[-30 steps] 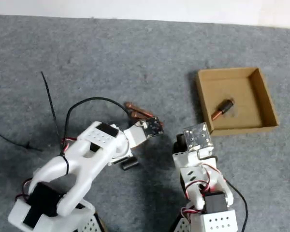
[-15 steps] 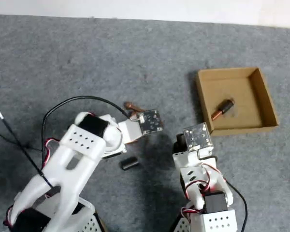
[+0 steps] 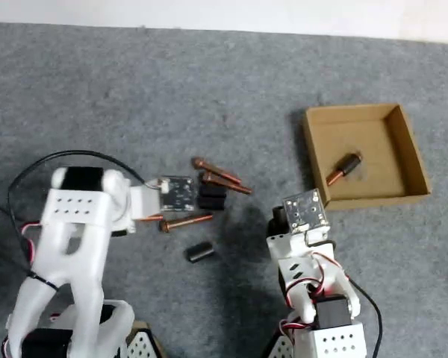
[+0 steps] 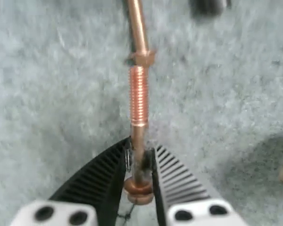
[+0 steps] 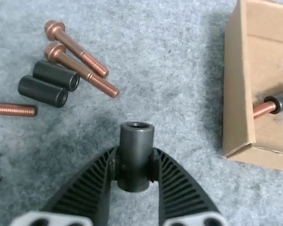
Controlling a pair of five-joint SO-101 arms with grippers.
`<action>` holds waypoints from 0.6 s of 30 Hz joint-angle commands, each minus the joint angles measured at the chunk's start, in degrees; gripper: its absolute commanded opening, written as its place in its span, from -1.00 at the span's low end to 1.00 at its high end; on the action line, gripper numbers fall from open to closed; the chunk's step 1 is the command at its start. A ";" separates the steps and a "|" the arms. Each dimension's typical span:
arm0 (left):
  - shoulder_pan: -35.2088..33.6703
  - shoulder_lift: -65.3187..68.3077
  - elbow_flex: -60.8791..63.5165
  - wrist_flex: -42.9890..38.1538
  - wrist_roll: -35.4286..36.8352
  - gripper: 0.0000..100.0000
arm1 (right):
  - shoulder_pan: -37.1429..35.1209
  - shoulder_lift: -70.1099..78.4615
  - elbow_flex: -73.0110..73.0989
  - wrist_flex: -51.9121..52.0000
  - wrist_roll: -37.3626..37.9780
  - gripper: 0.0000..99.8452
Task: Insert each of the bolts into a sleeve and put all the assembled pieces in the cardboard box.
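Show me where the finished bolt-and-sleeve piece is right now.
In the high view, the assembled piece lies aslant inside the cardboard box, near the middle of its floor, on the robot's right side.

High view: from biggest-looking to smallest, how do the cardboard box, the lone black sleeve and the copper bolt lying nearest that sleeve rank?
1. cardboard box, by far the largest
2. copper bolt, longer than the sleeve but thinner
3. lone black sleeve, shortest

We're at a small robotics lab bench here: grey felt-topped counter (image 3: 119, 82), pale wall (image 3: 209, 11) behind, left arm (image 3: 71, 231) and right arm (image 3: 305, 261) in white plastic, black cable (image 3: 82, 152) looping loose.
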 commanded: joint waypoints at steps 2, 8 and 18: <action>-6.02 -0.84 -0.92 -2.29 -8.79 -0.99 | 0.66 -0.92 0.40 -1.89 0.79 -0.99; -10.59 13.41 -5.41 -8.62 -6.95 -0.99 | 0.66 -0.92 0.40 -1.89 0.79 -0.99; -10.77 33.19 -22.37 -8.44 10.64 -0.78 | 0.48 -0.84 0.40 -1.89 0.79 -0.99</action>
